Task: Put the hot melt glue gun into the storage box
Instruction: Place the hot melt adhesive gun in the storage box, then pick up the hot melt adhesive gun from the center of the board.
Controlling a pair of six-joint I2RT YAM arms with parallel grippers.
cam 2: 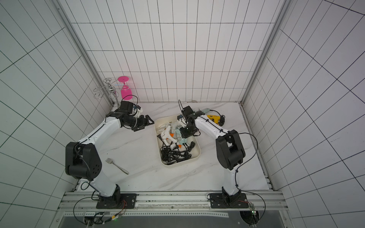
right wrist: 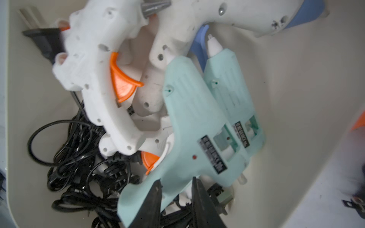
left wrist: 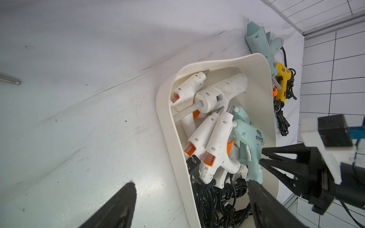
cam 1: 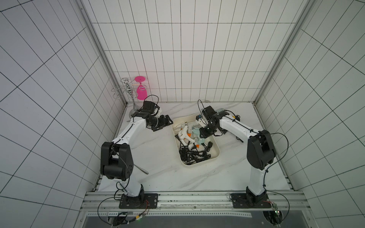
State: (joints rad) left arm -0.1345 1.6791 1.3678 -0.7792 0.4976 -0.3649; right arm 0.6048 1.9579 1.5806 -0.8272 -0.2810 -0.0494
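On the white marbled tabletop (cam 2: 142, 150) a cream-white rectangular plastic storage box (cam 2: 177, 165) sits right of centre. Inside it, white and mint-green plastic glue guns (cam 2: 167, 136) lie at the far end and black cords (cam 2: 173, 155) at the near end. A yellow plastic glue gun (cam 2: 214, 118) lies behind the box to the right, and a steel fork (cam 2: 117, 165) lies well to its left.

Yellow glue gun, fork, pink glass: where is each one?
Yellow glue gun (cam 2: 213, 118): in a top view, on its body.
Fork (cam 2: 119, 168): in a top view, on its handle.
Pink glass (cam 2: 125, 94): in a top view, on its bowl.

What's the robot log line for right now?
left gripper: open, beside storage box | right gripper: shut on mint glue gun, inside box
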